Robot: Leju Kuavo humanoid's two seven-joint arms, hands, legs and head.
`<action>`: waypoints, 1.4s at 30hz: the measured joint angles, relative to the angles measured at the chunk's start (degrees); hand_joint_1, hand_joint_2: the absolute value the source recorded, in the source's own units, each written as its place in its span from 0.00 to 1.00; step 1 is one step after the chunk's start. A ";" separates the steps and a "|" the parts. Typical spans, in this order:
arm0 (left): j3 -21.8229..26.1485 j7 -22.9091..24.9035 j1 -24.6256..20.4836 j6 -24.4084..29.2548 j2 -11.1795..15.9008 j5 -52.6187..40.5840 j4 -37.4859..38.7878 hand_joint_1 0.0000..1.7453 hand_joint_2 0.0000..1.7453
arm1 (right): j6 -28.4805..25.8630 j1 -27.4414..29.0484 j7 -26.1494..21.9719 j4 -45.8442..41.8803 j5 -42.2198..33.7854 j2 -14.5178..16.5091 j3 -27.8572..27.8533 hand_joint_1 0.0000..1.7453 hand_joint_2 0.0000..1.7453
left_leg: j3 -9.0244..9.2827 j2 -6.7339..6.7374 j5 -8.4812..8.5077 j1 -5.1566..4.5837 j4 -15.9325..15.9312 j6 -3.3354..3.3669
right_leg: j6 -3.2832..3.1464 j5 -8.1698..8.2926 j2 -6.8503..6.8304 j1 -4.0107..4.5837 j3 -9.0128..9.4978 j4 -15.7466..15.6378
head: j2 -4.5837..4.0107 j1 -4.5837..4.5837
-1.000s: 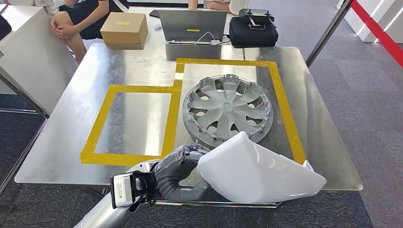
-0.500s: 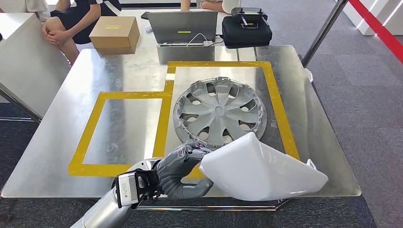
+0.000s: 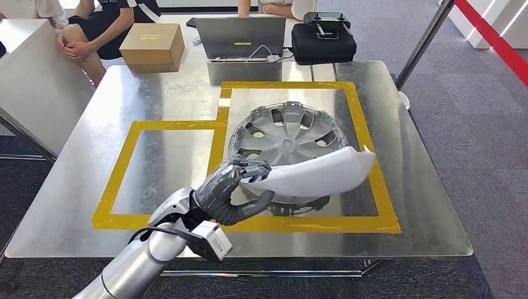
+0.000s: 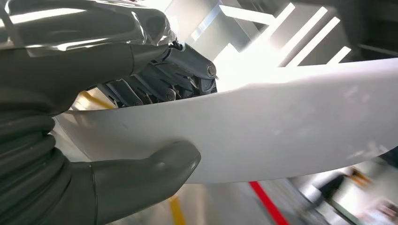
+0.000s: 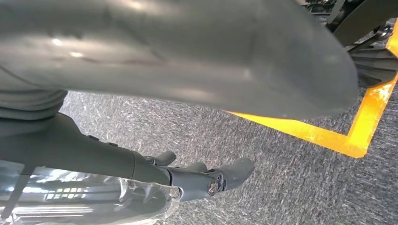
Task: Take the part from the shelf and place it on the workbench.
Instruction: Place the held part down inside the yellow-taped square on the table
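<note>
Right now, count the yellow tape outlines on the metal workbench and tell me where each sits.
2. The smaller yellow tape rectangle lies on the left of the metal workbench; the larger yellow tape rectangle, adjoining on the right, surrounds the grey plastic hubcap.

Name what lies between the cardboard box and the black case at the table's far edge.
In the head view, a grey laptop lies between the cardboard box and the black case.

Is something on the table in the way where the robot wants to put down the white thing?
No. The left hand holds the white part right above a grey wheel cover, which lies inside the larger yellow-taped box on the workbench. The smaller taped box beside it looks bare, so that spot seems free.
</note>
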 joint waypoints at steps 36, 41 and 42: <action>30.66 14.00 -6.53 31.66 4.96 -39.09 55.65 0.00 1.00 | -0.70 -0.39 -0.45 0.00 2.97 1.67 0.64 0.00 0.00 | 0.18 0.15 -0.07 -0.07 0.01 -0.02 | 0.00 0.00 0.08 -0.05 0.27 -0.16 | 0.00 0.01; 30.76 12.01 -5.88 33.71 4.45 -39.00 57.66 0.00 1.00 | -0.64 -0.77 -0.65 0.00 3.79 1.75 0.97 0.00 0.00 | 0.25 0.16 -0.08 -0.07 0.01 -0.02 | 0.00 0.00 0.10 -0.06 0.33 -0.17 | 0.00 0.01; 30.92 11.00 -5.82 34.37 4.32 -38.39 57.81 0.00 1.00 | -0.58 -0.88 -0.65 0.00 3.83 1.76 1.09 0.00 0.00 | 0.27 0.15 -0.07 -0.07 0.01 -0.02 | 0.00 0.00 0.09 -0.06 0.34 -0.17 | 0.00 0.01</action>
